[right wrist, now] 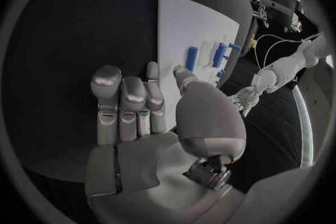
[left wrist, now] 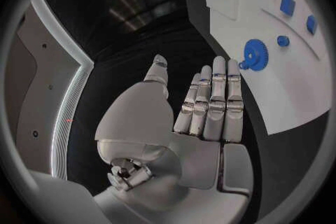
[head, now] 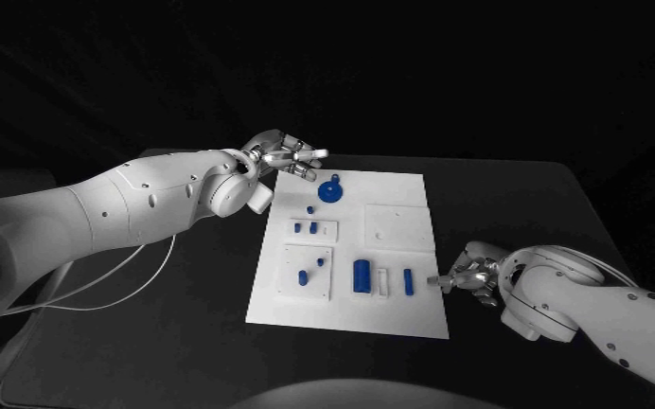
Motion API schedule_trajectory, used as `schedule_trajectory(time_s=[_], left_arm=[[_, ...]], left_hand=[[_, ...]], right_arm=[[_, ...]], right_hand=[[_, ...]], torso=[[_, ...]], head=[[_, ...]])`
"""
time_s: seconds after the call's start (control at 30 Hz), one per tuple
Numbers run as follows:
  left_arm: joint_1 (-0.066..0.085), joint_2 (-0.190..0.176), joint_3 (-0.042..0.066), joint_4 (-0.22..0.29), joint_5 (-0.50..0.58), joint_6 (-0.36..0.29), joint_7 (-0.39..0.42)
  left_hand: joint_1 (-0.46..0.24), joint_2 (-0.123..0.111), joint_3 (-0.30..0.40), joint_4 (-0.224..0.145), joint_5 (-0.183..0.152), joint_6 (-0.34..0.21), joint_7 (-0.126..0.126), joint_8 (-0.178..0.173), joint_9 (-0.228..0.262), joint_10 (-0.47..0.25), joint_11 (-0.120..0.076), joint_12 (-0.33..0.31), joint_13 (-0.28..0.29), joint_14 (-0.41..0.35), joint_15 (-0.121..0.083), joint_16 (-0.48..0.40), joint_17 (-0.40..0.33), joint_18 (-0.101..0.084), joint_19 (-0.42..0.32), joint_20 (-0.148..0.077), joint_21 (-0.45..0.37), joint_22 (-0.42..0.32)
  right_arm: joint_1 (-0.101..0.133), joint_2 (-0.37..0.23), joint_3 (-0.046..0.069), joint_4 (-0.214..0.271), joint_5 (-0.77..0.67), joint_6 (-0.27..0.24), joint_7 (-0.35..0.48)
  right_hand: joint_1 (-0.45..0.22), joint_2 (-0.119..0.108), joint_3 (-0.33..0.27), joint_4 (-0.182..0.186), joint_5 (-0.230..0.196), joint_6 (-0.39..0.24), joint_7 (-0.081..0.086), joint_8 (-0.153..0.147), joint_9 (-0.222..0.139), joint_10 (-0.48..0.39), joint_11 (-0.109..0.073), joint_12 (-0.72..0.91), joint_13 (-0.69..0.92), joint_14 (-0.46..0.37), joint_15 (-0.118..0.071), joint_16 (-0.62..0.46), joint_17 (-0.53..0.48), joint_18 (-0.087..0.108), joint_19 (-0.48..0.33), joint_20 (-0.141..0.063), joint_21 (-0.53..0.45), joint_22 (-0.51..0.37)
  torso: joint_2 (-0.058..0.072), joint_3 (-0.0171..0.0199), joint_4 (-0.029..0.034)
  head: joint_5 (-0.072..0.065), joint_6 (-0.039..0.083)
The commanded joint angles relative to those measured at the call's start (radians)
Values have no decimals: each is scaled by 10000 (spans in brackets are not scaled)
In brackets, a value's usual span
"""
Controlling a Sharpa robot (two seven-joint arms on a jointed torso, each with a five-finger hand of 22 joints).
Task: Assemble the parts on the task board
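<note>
Black surface carries our task board mid-way, blue parts scattered on it, the gear near its far edge. Our left hand hovers by that far corner, fingers spread, empty; right hand sits at the board's right edge, also empty. We could nudge the board sideways. Tiny parts are hard to identify.

Dim scene, black surround; the white task board is the brightest thing, lit from above with no hard shadows. Wrist views show heavy fisheye bending and dark vignette at the rim. Soft highlights on the silver fingers.
</note>
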Motion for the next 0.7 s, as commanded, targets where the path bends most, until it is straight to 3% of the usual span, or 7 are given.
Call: schedule_trajectory(time_s=[0.03,0.13,0.17,0.4,0.53,0.7], left_arm=[[-1,8,3,26,-6,11,106],[-1,-2,1,27,-6,16,91],[-1,-7,0,27,-6,17,86],[-1,-26,-3,14,-6,24,73],[-1,-38,-5,17,-6,29,62],[-1,-46,-7,19,-6,33,46]], left_hand=[[-32,86,-15,-42,-53,-72,-9,-1,14,-38,-28,-20,13,-42,-20,-54,9,-138,-6,29,64,-13],[-32,86,-15,-42,-53,-72,-9,-1,14,-38,-28,-20,13,-42,-20,-54,9,-138,-6,29,64,-13],[-32,86,-15,-42,-53,-72,-9,-1,14,-38,-28,-20,13,-42,-20,-54,9,-138,-6,29,64,-13],[-32,86,-15,-42,-53,-72,-9,-1,14,-38,-28,-20,13,-42,-20,-54,9,-138,-6,29,64,-13],[-34,78,-12,-26,-53,-71,-9,0,15,-42,-26,-21,13,-43,-19,-55,8,-140,-8,30,67,-18],[-34,78,-12,-26,-53,-71,-9,0,15,-42,-26,-21,13,-43,-19,-55,8,-140,-8,30,67,-18]], right_arm=[[-16,21,-1,7,-48,-18,-230],[-16,21,-1,14,-93,-83,-250],[-16,16,-1,20,-113,-112,-255],[-15,-27,36,193,-316,-291,-227],[-15,-25,224,290,-430,-330,-246],[-13,-102,644,467,-522,-276,-341]], right_hand=[[35,-152,23,264,-169,53,-9,-9,198,81,11,-57,32,81,-42,-4,19,-133,576,-62,26,867],[81,-200,-7,528,-178,36,-27,-16,657,89,-3,-76,64,87,-60,-3,33,-134,581,-77,30,867],[115,-200,4,520,-168,35,-38,-11,861,102,-4,-80,79,83,-63,-4,40,-140,580,-76,40,869],[180,-174,73,247,-7,64,-96,-10,1381,143,-42,-59,140,91,-90,20,63,-152,582,-103,85,875],[181,-161,88,179,4,45,-110,-17,1549,160,-49,-45,167,84,-90,30,70,-159,583,-114,115,878],[217,-189,90,143,5,47,-109,-12,1584,150,-50,-60,165,92,-97,46,77,-158,584,-114,142,884]], torso=[[-2,8,-4],[0,11,-2],[1,12,-4],[2,14,-18],[5,13,-9],[-11,-6,-15]], head=[[40,-11],[46,-13],[56,-10],[83,4],[107,1],[107,15]])
